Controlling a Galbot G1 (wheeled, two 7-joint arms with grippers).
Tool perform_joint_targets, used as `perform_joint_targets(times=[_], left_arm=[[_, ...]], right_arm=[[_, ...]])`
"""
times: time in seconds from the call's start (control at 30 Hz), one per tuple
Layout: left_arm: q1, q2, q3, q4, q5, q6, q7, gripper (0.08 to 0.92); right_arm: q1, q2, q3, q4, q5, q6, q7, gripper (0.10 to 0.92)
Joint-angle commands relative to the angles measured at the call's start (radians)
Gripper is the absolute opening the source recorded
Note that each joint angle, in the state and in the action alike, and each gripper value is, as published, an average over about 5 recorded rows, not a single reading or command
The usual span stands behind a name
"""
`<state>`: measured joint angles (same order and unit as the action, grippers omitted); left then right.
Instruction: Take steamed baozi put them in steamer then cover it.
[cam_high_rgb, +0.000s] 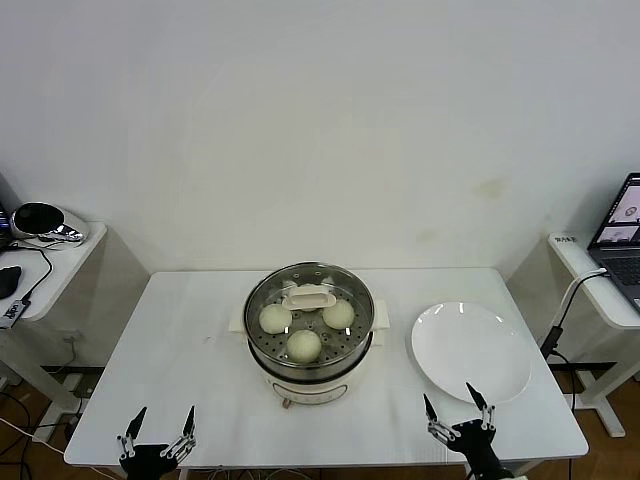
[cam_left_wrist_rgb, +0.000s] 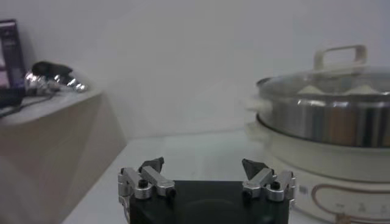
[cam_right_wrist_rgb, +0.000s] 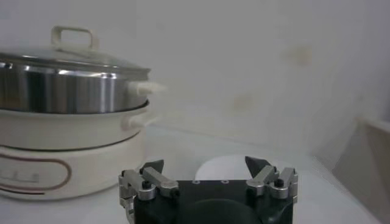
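Steamer (cam_high_rgb: 309, 340): mid-bench (cam_high_rgb: 180, 350)
Buns (cam_high_rgb: 304, 345): inside steamer
Lid (cam_high_rgb: 309, 298): on steamer
Plate (cam_high_rgb: 471, 352): right of steamer

Both arms sit low at the near edge of the scene, only their ends showing. The left gripper (cam_high_rgb: 160, 424), black-bodied with silver knuckles and dark pointed tips, has its 2 fingers (cam_left_wrist_rgb: 152, 165) spread wide and holds nothing. The right gripper (cam_high_rgb: 455, 404), built the same, also stands wide apart and bare, its fingers (cam_right_wrist_rgb: 258, 165) pointing forward.

Shiny metal steamer (cam_high_rgb: 309, 345), clear glass cover (cam_high_rgb: 309, 305)
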<state>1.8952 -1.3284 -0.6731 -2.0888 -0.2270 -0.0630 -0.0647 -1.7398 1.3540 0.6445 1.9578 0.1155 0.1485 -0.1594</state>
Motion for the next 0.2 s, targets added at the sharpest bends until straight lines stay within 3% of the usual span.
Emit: perform_joint_targets(times=[0.03,0.2], left_arm=[[0.023,-0.02,-0.029,0.06,-0.038,-0.022,0.019,0.823],[0.035,-0.017,-0.036,0.071,-0.033,-0.035,0.015,0.823]], right_arm=[[-0.046,-0.026,-0.01,0.063,0.072,-0.033,0.001,0.823],[-0.049,-0.031,-0.013,0.073,0.067,-0.023,0.005,0.823]])
